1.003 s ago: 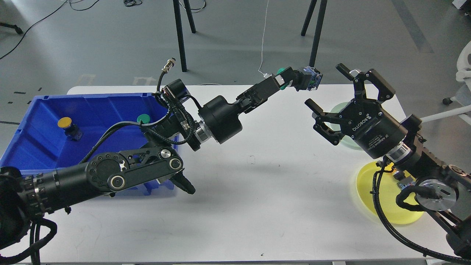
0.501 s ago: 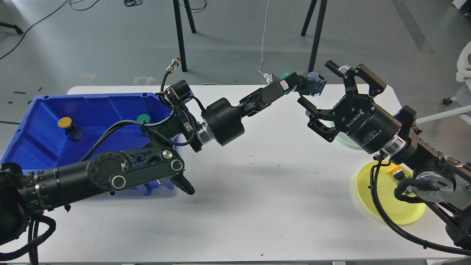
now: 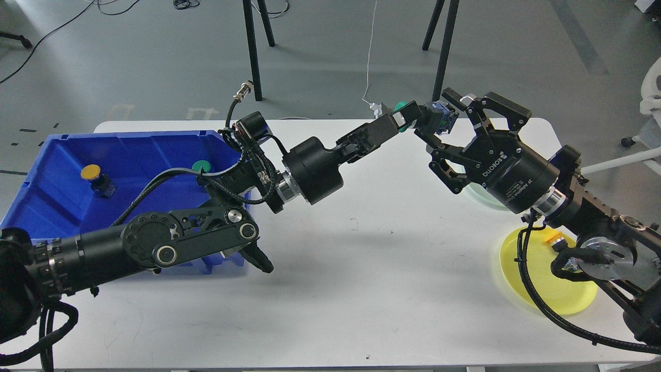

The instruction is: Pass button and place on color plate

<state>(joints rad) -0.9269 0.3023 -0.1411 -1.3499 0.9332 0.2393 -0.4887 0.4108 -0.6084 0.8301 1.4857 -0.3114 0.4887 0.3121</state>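
Observation:
My left gripper (image 3: 407, 117) is shut on a green-capped button (image 3: 433, 118) with a black and blue body and holds it in the air above the table's back edge. My right gripper (image 3: 439, 120) is open, with one finger above and one below the button's blue end; I cannot tell if they touch it. A yellow plate (image 3: 537, 289) lies at the front right with a yellow button (image 3: 555, 239) on it. A pale green plate (image 3: 480, 198) is mostly hidden behind my right gripper.
A blue bin (image 3: 57, 206) stands at the left, holding a yellow button (image 3: 92, 173) and a green button (image 3: 201, 166). My left arm crosses over the bin's right side. Tripod legs stand on the floor behind the white table (image 3: 361, 289).
My right gripper has moved left until its open fingers straddle the button. My left gripper shifted slightly right with the button, then held still.

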